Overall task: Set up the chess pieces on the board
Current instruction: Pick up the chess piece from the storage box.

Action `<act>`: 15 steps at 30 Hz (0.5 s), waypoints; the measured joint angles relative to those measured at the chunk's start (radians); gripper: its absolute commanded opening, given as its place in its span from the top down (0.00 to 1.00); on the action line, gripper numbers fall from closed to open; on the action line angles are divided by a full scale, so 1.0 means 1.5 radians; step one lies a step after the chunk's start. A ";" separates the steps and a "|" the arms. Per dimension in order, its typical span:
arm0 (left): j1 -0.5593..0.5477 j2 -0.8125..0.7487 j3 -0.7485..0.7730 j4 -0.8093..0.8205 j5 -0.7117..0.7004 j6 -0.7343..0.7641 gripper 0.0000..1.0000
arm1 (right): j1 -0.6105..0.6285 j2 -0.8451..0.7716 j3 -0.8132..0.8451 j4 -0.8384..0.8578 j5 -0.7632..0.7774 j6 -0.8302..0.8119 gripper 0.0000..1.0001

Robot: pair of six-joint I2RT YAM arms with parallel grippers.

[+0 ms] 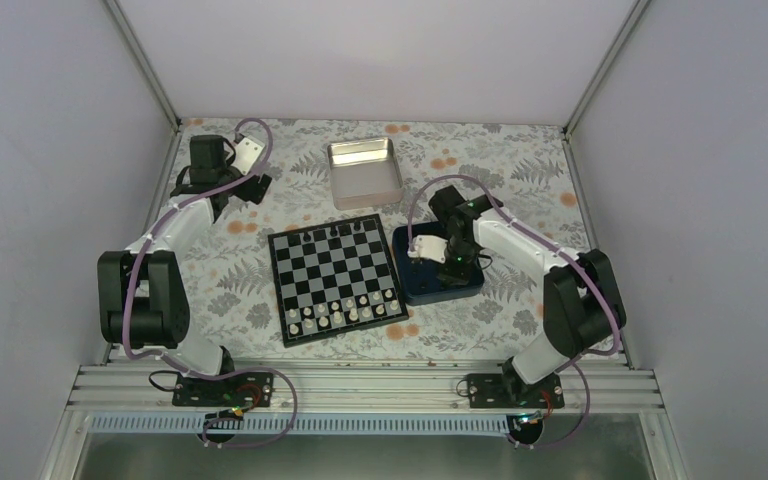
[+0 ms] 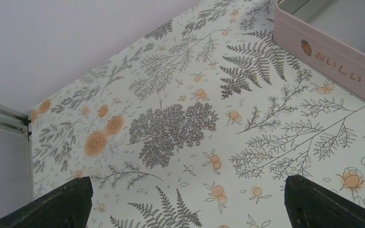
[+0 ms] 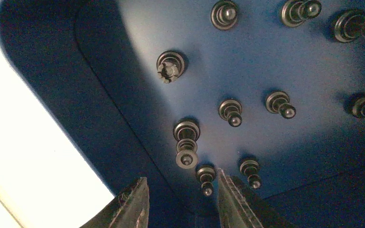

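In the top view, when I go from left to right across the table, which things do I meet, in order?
left claw → board → navy blue box. The metal tin is left out, because it overlaps the board.

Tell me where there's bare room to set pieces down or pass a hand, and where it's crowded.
Free: the middle ranks of the board, between the cream chessmen on its two near rows and the few black chessmen on the far row; also the cloth left of the board. Crowded: the navy box, holding loose black pieces and the right gripper.
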 measured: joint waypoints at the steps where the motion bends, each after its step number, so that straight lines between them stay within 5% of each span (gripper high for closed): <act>1: 0.000 0.000 0.000 0.000 -0.002 -0.001 0.00 | 0.000 0.000 -0.006 0.006 0.000 0.000 0.63; 15: 0.000 0.000 0.000 0.000 -0.009 -0.001 0.00 | -0.008 0.027 -0.011 0.042 -0.023 0.003 0.73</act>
